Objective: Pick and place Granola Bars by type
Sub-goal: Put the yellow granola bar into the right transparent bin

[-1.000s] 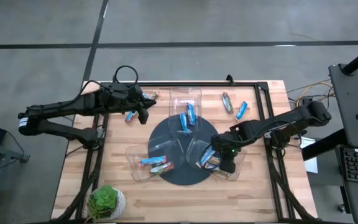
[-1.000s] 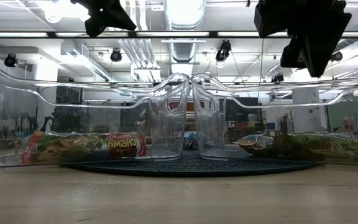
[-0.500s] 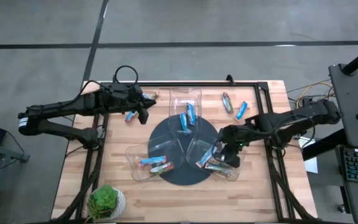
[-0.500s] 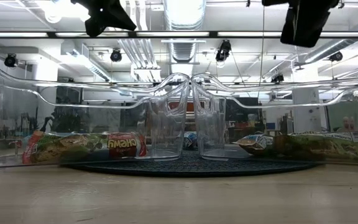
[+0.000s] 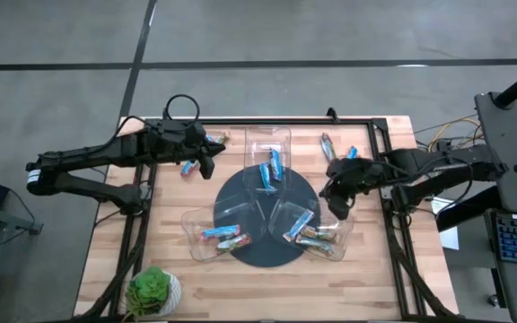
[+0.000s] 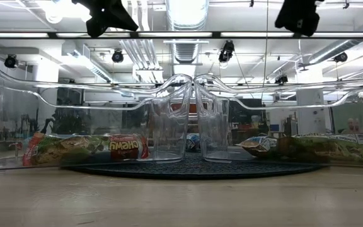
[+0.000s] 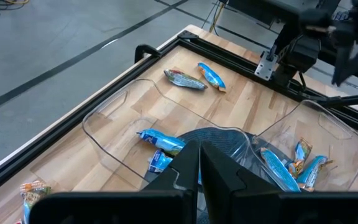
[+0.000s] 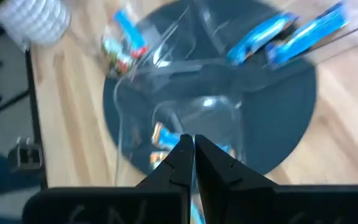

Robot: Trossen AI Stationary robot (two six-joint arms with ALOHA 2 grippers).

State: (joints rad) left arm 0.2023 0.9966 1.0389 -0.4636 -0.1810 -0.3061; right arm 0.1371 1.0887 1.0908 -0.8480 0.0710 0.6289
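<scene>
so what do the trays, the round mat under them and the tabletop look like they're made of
Trays: clear glossy plastic, probably; the surface shows through and the rims catch light.
Round mat: dark, matte, maybe rubber or foam; the low view hints at a textured surface.
Tabletop: pale wood planks with visible grain and seams, butcher-block style.

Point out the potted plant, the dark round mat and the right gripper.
potted plant [image 5: 151, 289], high view, middle of its green leaves
dark round mat [image 5: 257, 208], high view, bare centre between the trays
right gripper [image 5: 339, 211], high view, tip of the shut fingers
</scene>
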